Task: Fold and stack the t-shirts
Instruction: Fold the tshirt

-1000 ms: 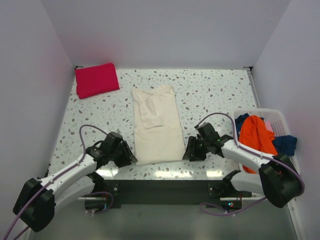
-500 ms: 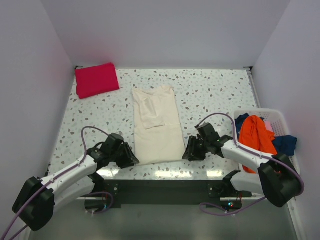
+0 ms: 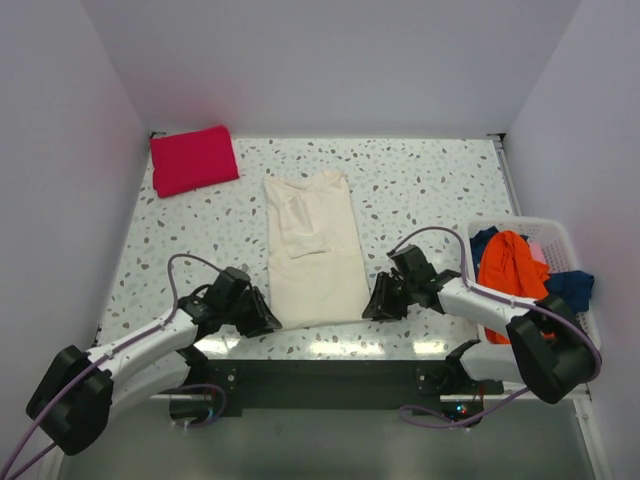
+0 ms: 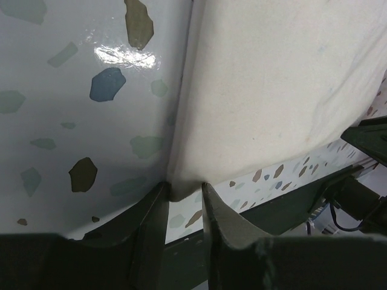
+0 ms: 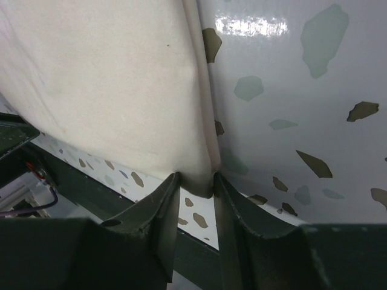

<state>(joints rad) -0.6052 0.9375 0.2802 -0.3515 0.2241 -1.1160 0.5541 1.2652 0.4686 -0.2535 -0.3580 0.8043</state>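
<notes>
Hem corners of the cream t-shirt (image 3: 312, 255), flat on the table (image 3: 420, 190), sit between narrow jaws on my left claw (image 4: 181, 199) and right claw (image 5: 196, 184); can't tell if they're biting. I'd pinch both layers firmly, then lift evenly.

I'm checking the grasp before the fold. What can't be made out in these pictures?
- Wrist views: whether the left fingers and right fingers pinch the corners of the cream shirt; cloth fills the gap.
- Top view: fingertips, hidden under the wrists.
- Basket: what lies under the orange shirt.
- Wrist views: most of the cream shirt, cut off by edges.
</notes>
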